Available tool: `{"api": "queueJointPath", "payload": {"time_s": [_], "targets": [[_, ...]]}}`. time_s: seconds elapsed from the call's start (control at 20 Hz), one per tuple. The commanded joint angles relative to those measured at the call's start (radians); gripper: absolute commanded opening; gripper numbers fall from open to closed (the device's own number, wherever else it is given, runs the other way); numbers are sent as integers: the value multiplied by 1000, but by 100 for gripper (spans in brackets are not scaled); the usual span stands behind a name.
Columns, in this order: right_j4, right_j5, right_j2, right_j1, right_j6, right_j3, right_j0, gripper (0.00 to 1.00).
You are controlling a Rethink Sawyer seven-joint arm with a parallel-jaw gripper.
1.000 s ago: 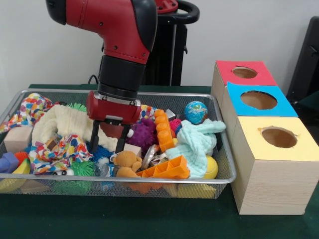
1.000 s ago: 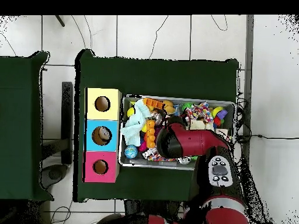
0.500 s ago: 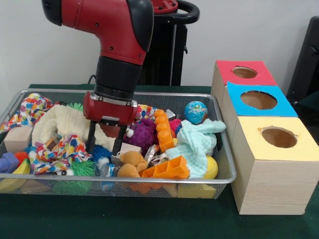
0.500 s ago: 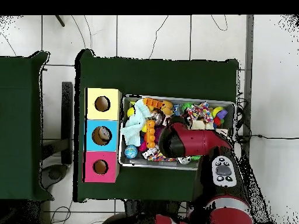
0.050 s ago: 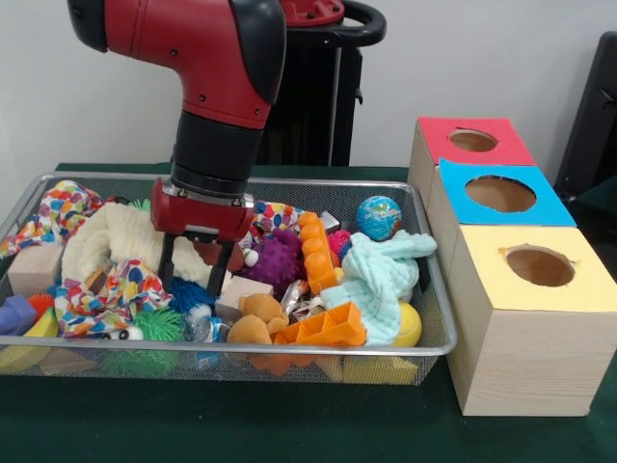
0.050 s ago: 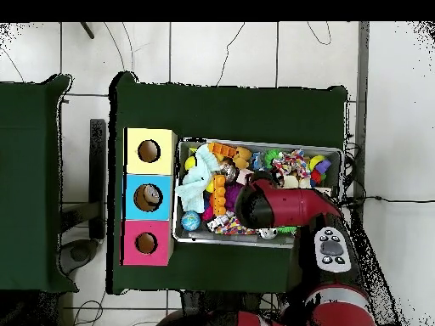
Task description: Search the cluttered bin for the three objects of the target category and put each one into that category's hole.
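Note:
My gripper (image 5: 193,282) hangs open inside the wire bin (image 5: 434,289), its fingers (image 5: 165,265) straddling the edge of a cream plush cloth (image 5: 120,239) just above a blue spiky toy (image 5: 193,294). Nothing is held between the fingers. A wooden block (image 5: 243,289) and a brown teddy (image 5: 253,318) lie just right of them. Three boxes with holes stand right of the bin: red top (image 5: 472,141), blue top (image 5: 499,194), yellow top (image 5: 540,266). In the overhead view the arm (image 6: 276,204) hides the gripper; the yellow box (image 6: 149,151), blue box (image 6: 149,197) and red box (image 6: 146,243) stand left of the bin.
The bin also holds a purple spiky ball (image 5: 278,258), orange plastic pieces (image 5: 318,253), a mint cloth (image 5: 378,275), a globe ball (image 5: 379,217), a spotted cloth (image 5: 106,294), a yellow ball (image 5: 409,326) and green spiky toys (image 5: 159,326).
The gripper has shifted a little to the left in the front view, along the cream plush cloth, staying open. The brown teddy in the bin has moved slightly to the right.

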Motion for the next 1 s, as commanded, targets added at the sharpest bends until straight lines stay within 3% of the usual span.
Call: {"api": "queueJointPath", "payload": {"time_s": [0.05,0.25,0.45,0.65,1.0], "targets": [[-39,108,141,63,-20,-32,-44,100],[-33,82,154,65,5,-13,-56,100],[-31,-17,218,54,57,36,-104,100],[-19,11,308,44,41,68,-163,100],[-45,-15,331,20,47,73,-175,100]]}}
